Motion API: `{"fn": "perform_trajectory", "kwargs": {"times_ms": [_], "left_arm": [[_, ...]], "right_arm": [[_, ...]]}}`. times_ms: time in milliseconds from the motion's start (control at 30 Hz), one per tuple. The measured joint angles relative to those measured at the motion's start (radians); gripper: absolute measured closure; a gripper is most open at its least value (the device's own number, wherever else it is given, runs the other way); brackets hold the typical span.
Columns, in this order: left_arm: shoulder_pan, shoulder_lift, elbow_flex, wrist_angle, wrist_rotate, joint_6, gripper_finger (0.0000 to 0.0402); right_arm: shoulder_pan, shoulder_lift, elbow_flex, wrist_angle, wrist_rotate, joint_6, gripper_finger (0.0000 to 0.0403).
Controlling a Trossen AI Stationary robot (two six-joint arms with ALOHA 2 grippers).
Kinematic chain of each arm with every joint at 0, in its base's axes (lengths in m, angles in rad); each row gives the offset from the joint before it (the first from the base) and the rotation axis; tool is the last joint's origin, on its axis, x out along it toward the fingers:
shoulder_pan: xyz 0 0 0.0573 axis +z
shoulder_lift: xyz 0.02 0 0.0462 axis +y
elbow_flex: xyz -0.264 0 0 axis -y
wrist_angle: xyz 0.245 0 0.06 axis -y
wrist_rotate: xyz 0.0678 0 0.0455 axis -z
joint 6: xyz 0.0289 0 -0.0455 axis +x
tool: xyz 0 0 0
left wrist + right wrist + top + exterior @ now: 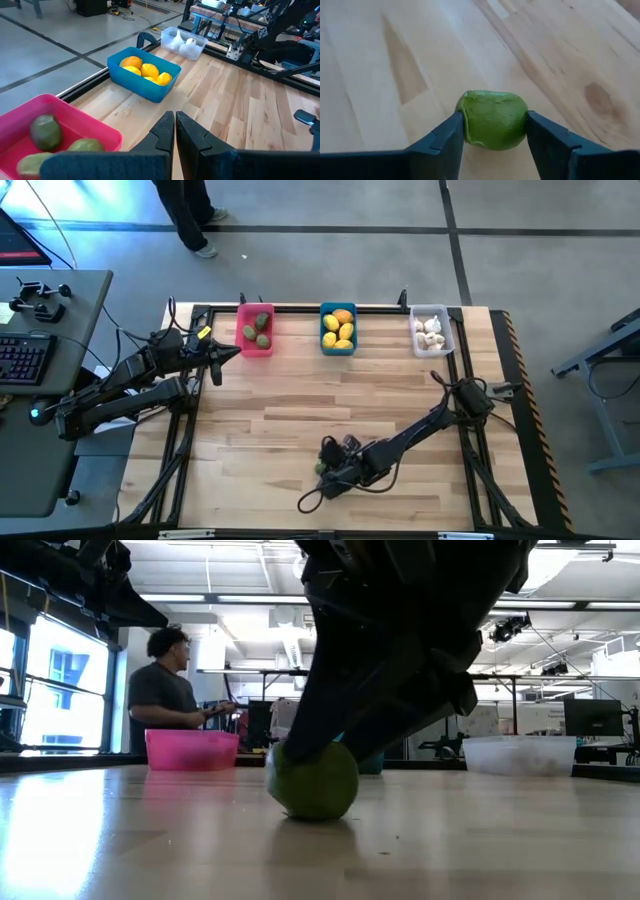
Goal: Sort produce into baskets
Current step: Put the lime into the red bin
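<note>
Your right gripper has its fingers pressed against both sides of the green fruit, which sits on the desk near its front edge, so it can be lifted toward the pink basket holding the other green ones. Your left gripper waits beside that basket, fingers closed on nothing.

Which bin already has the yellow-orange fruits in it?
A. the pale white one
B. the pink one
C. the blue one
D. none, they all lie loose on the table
C: in the high view the yellow-orange fruits sit inside the blue bin, the middle one of the row, while the pink bin holds green ones and the pale white bin holds white ones.
</note>
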Motion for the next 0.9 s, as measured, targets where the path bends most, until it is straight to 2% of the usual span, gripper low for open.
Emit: {"fn": "perform_trajectory", "kwargs": {"times_ms": [167,467,667,900], "left_arm": [[0.0,0.0,0.0,0.0,0.0,0.0,0.0399],[0.0,0.0,0.0,0.0,0.0,-0.006,0.0399],[0.0,0.0,0.0,0.0,0.0,-0.01,0.0399],[0.0,0.0,0.0,0.0,-0.002,-0.018,0.0399]], "right_arm": [[-0.005,0.0,-0.002,0.057,-0.007,-0.015,0.0233],[-0.054,0.0,-0.003,0.193,-0.024,-0.073,0.0235],[-0.139,-0.001,-0.003,0.296,-0.018,-0.175,0.0236],[-0.281,-0.002,-0.003,0.433,-0.091,-0.36,0.0236]]}}
